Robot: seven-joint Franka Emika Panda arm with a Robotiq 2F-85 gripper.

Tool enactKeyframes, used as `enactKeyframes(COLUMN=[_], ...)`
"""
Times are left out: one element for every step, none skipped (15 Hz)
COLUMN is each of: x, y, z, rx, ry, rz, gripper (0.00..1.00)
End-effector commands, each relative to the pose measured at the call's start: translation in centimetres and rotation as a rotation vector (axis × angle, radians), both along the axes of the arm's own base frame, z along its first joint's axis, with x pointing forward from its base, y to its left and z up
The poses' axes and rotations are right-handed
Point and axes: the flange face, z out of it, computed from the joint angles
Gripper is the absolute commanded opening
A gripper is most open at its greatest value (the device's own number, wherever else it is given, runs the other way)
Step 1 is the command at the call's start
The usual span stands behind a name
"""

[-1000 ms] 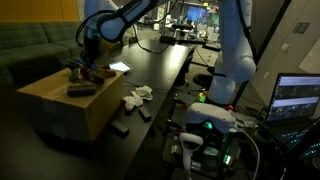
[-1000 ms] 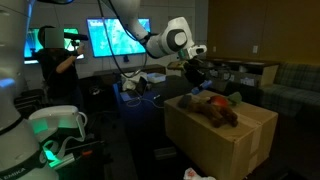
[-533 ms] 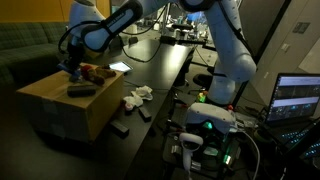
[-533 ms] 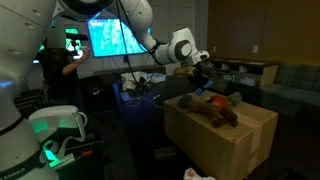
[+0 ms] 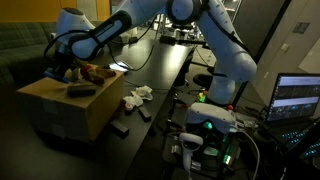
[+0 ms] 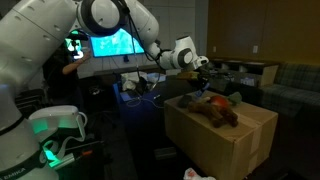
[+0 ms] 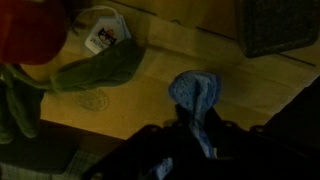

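Observation:
My gripper (image 7: 197, 137) comes in from the bottom of the wrist view, shut on a small blue cloth (image 7: 195, 95) that sticks up between its dark fingers. It hangs just above the top of a cardboard box (image 7: 210, 55), near the box's far edge in both exterior views (image 5: 62, 68) (image 6: 207, 72). A red and green plush toy (image 7: 70, 55) lies on the box beside the gripper, also seen as a reddish heap (image 6: 214, 106). A dark flat object (image 7: 282, 25) rests on the box top (image 5: 80, 89).
The box (image 5: 70, 105) stands on a long dark table with a crumpled white cloth (image 5: 137, 96) and small dark items. A laptop (image 5: 297, 98) is lit at the right. A green sofa (image 5: 25, 45) sits behind. A person (image 6: 55, 65) stands by monitors.
The arm has swung across the box top toward its far edge, carrying the blue cloth along. The jaws stay shut on it. The plush toy has not moved.

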Motion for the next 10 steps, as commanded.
enactKeyframes(x=[1.93,2.15,2.35,2.47,2.57,2.65,2.67,2.72,2.7,2.61], y=[0.46,0.4,0.39,0.27,0.06,-0.03,-0.09,-0.19,-0.22,-0.26], z=[0.05,0.19,-0.17,-0.25,-0.2,-0.31,-0.47,-0.39,-0.45,-0.48], rx=[-0.018,-0.021,-0.03,-0.035,-0.04,-0.047,-0.053,-0.058,-0.063,-0.066], ry=[-0.036,-0.041,-0.046,-0.049,-0.05,-0.054,-0.055,-0.056,-0.058,-0.056], rz=[0.023,0.02,0.015,0.011,0.005,-0.002,-0.003,-0.004,-0.006,-0.005], gripper=[0.13,0.14,0.14,0.16,0.37,0.5,0.55,0.62,0.71,0.78])
